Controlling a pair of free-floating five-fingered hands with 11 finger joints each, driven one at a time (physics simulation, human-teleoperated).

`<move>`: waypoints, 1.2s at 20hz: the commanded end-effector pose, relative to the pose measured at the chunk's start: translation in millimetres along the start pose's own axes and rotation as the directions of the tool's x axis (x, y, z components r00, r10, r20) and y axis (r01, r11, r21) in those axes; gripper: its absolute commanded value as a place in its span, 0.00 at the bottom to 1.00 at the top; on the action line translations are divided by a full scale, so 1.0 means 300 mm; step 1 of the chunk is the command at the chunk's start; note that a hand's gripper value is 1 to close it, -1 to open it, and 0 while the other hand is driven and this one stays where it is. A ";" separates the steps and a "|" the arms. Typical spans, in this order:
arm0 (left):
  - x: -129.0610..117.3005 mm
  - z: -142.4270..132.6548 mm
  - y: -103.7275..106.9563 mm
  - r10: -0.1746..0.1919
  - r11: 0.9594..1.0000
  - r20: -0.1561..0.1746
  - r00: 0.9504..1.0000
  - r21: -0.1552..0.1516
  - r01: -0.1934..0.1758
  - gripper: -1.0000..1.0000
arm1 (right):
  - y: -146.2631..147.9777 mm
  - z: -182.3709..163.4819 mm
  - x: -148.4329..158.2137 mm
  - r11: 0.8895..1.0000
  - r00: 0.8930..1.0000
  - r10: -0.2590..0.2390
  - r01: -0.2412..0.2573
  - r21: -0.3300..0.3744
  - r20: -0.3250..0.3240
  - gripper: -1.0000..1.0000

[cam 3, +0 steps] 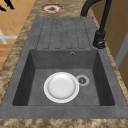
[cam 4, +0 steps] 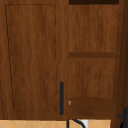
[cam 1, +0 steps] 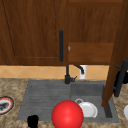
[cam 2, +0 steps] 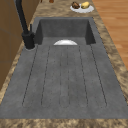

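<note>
My right hand (cam 1: 124,78) is at the black handle (cam 1: 121,77) of the open right cabinet door (cam 1: 115,57), with its fingers curled round the bar; the same hand (cam 4: 124,124) shows at the bottom right corner of the upper view. My left hand (cam 1: 32,121) hangs low before the counter's front edge at the left, near the draining board, and holds nothing; its straight fingers (cam 3: 8,3) show at the top left of the right side view. A big red ball (cam 1: 67,114) shows in front of the sink in the front view only.
A white plate (cam 3: 61,87) lies in the sink basin (cam 3: 37,75) beside the drain. The black faucet (cam 1: 67,75) stands behind. The left cabinet door (cam 1: 32,32) is closed. A red-rimmed plate (cam 1: 5,105) sits far left, a dish of food (cam 2: 81,7) far right.
</note>
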 end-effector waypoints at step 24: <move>0.000 0.000 0.000 0.000 1.000 0.000 1.000 0.000 0.000 0.50 | 0.544 -0.252 0.492 0.971 0.933 -0.161 0.091 -0.221 -0.322 0.00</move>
